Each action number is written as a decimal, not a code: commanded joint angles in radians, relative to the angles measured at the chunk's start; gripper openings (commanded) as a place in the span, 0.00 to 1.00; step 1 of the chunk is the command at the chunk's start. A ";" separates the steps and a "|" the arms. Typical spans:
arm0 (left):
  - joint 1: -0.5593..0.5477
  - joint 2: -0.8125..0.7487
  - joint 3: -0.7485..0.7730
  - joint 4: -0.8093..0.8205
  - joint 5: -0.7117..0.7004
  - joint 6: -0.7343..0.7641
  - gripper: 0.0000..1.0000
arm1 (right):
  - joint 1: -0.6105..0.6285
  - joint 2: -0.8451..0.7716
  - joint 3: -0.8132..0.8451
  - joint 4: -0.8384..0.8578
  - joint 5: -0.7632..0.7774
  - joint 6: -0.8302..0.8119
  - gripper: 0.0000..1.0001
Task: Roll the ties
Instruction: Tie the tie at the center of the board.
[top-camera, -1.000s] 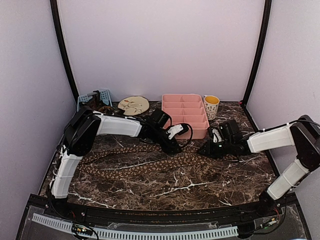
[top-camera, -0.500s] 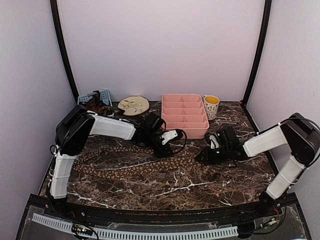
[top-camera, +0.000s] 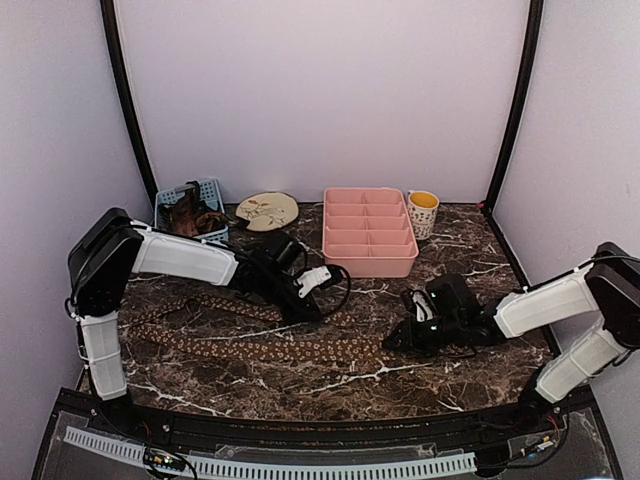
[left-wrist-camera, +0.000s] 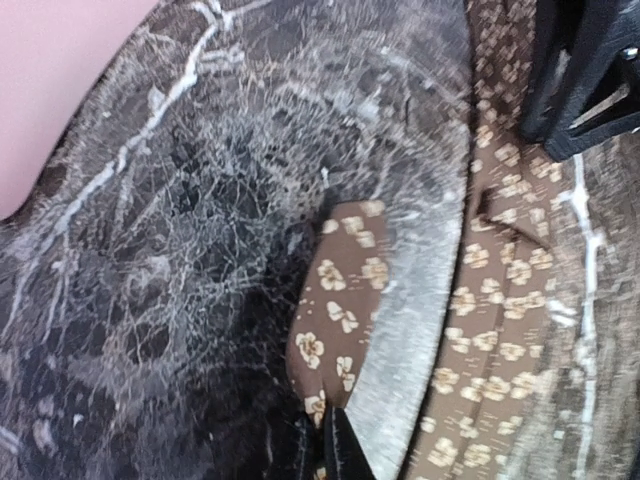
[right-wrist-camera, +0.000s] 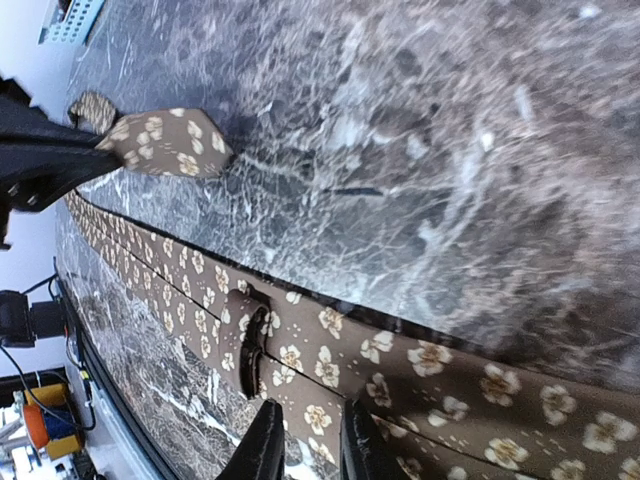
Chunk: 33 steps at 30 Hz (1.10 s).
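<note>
One dark brown tie with tan flowers (top-camera: 250, 346) lies across the front half of the marble table, folded back on itself at the left. My left gripper (top-camera: 308, 312) is shut on its narrow end (left-wrist-camera: 340, 290), fingertips low in the left wrist view (left-wrist-camera: 325, 450). My right gripper (top-camera: 393, 340) is partly open around the wide end, and fabric (right-wrist-camera: 330, 370) runs between its two fingers (right-wrist-camera: 265, 440). The tie's keeper loop (right-wrist-camera: 250, 340) shows just ahead of them. The narrow end and the left gripper also show in the right wrist view (right-wrist-camera: 165, 140).
A pink divided tray (top-camera: 370, 232), a patterned plate (top-camera: 267, 210) and a cup (top-camera: 423, 212) stand along the back. A blue basket (top-camera: 205, 190) at the back left holds dark brown fabric. A black cable (top-camera: 338, 285) loops beside the left wrist.
Both grippers have moved toward the front left, pulling the tie with them. The tie now lies nearer the front edge and straighter.
</note>
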 joint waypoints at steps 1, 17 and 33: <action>-0.018 -0.132 -0.025 -0.082 0.033 -0.102 0.00 | -0.023 -0.085 -0.011 -0.072 0.055 0.020 0.20; -0.123 -0.132 -0.124 -0.006 0.074 -0.300 0.00 | -0.038 -0.056 -0.035 -0.010 0.015 -0.004 0.21; -0.139 -0.055 -0.102 0.060 0.105 -0.393 0.00 | -0.038 -0.027 -0.047 0.012 -0.004 0.000 0.20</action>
